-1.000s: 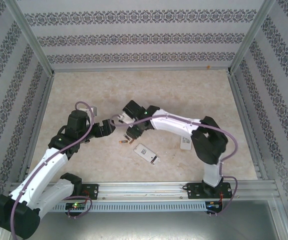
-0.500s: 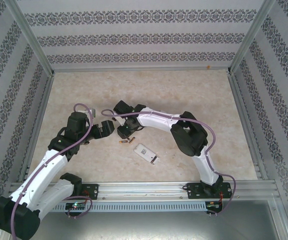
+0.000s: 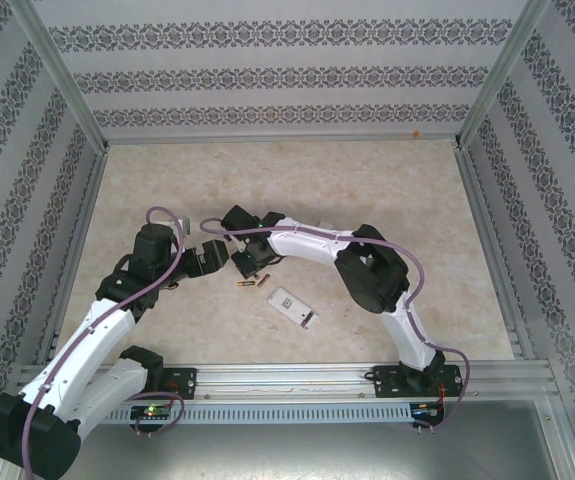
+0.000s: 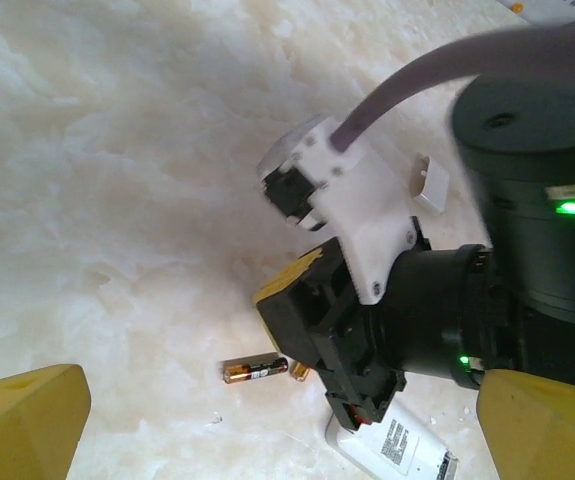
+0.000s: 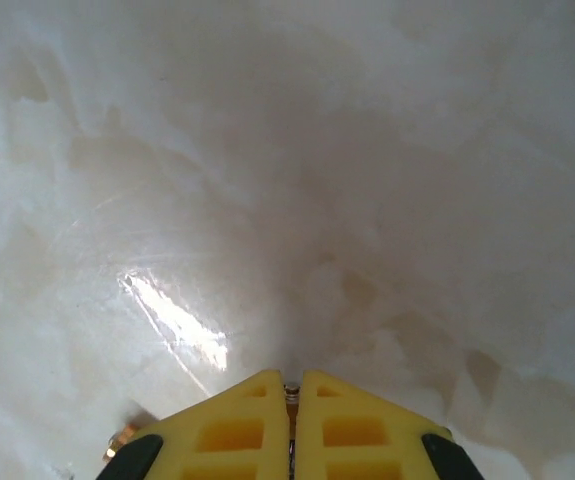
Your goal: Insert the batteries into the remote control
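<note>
The left gripper (image 4: 282,385) gapes wide. One battery (image 4: 255,370), dark-bodied with a gold-orange end, lies flat on the table (image 4: 117,200) just left of the white remote (image 4: 392,450). The right gripper (image 5: 290,380) beside it is clenched, its fingers pressed together.

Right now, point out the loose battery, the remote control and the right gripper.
battery (image 4: 255,370): left wrist view, middle of its dark body.
remote control (image 3: 293,306): top external view, centre of its white body.
right gripper (image 5: 291,385): right wrist view, midway between its yellow fingertips.
</note>
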Controlling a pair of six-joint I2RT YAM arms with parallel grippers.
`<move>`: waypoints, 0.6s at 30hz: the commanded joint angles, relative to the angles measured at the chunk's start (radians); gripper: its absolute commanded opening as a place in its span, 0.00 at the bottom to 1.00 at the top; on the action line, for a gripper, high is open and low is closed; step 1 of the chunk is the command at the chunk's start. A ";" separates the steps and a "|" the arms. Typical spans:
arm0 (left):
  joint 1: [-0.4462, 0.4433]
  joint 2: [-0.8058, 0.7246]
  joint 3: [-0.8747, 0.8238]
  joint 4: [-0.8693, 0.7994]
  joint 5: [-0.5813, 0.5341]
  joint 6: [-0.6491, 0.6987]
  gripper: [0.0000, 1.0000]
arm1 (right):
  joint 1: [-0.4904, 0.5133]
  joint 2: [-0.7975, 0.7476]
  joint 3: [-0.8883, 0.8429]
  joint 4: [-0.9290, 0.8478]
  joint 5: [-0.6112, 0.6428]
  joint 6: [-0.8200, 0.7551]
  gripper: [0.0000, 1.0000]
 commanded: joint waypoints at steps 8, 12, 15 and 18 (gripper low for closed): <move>-0.026 0.124 0.024 0.107 0.199 0.040 0.93 | -0.005 -0.714 -0.560 0.157 0.300 0.711 0.03; -0.057 0.189 0.050 0.124 0.199 0.058 0.95 | 0.076 -0.880 -0.759 0.082 0.386 1.025 0.02; -0.064 0.206 0.054 0.140 0.191 0.061 0.96 | 0.154 -0.934 -0.849 0.046 0.443 1.229 0.04; -0.068 0.216 0.054 0.146 0.195 0.065 0.98 | 0.177 -0.913 -0.881 0.031 0.435 1.332 0.04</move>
